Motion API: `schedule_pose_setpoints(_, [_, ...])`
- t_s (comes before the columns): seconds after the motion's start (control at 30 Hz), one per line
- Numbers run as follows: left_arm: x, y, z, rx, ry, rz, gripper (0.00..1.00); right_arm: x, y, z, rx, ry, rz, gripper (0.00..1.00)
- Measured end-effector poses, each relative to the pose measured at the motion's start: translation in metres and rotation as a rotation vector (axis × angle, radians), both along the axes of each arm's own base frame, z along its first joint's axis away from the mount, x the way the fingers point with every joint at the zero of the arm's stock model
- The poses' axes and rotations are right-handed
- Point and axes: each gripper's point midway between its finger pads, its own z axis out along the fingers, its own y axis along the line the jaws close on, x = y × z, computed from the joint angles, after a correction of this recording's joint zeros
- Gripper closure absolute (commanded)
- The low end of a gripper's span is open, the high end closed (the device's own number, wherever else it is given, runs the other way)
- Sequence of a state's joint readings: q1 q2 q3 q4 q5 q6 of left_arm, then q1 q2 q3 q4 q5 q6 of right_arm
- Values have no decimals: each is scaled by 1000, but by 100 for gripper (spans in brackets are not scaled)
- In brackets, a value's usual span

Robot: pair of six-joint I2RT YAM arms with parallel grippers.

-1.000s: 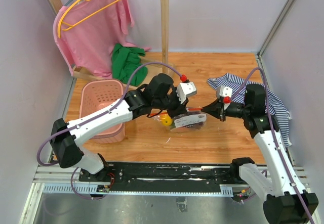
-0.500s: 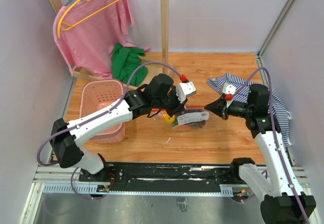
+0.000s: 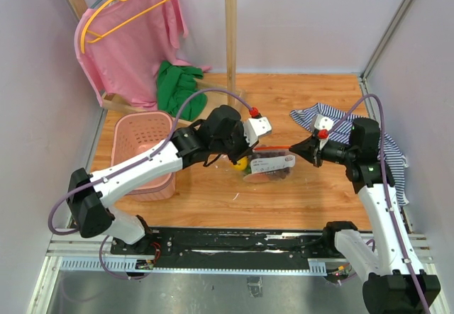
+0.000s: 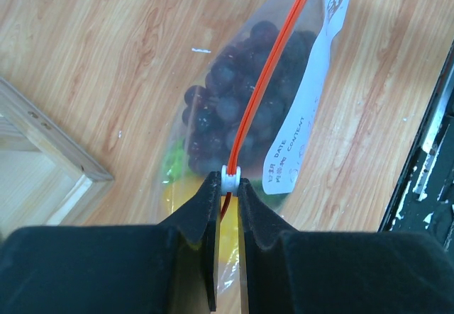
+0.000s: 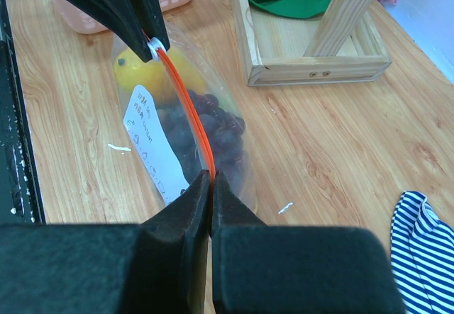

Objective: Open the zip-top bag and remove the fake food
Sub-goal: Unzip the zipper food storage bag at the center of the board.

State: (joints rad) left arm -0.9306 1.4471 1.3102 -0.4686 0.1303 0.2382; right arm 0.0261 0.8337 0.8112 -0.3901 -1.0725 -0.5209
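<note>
Gripping the zip-top bag (image 3: 272, 163), left gripper (image 4: 226, 185), right gripper (image 5: 211, 180); fake food (image 4: 216, 91) perhaps half hidden.

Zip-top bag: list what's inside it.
Inside the zip-top bag: a dark purple grape bunch, a yellow fruit and a bit of green. The white label covers part of the contents, so more may lie hidden.

The top external camera looks steeply down from behind the arm bases and covers the whole table (image 3: 213, 193). Each wrist camera looks closely along its own end effector: left end effector (image 4: 227, 186), right end effector (image 5: 211, 183). Both wrist views share the zip-top bag (image 4: 284, 73) just ahead of the tips.
</note>
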Motion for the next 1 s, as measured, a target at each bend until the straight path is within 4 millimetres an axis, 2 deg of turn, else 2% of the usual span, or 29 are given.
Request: schedule_pose_setpoints(1.0, [10, 42, -14, 75, -44, 98, 100, 4, -8, 1, 9, 14, -41, 99])
